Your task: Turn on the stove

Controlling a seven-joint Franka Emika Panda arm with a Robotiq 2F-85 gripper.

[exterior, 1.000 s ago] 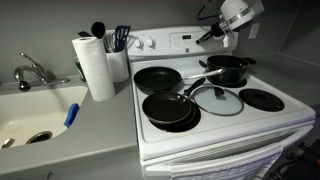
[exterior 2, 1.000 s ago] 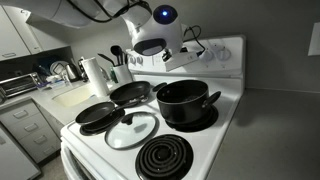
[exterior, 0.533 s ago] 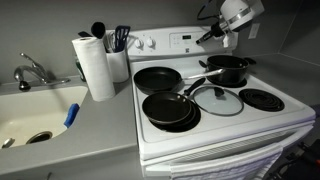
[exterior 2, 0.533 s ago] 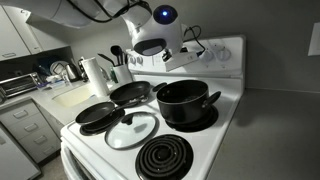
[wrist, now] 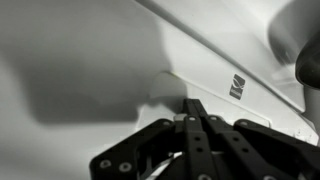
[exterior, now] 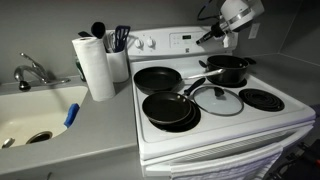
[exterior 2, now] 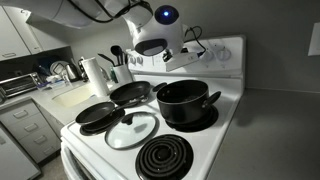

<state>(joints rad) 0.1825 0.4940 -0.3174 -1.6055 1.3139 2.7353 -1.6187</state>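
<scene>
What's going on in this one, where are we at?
The robot's gripper is up at the right end of the stove's raised back panel. In the wrist view its fingertips are closed together, close to the white surface. Whether it touches a knob cannot be told. A black pot, two frying pans and a glass lid sit on the cooktop.

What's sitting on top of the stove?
On the stove sit a back frying pan, a front frying pan, a black pot and a glass lid. One burner is bare. The burners under the pans and pot are at least partly hidden.
</scene>
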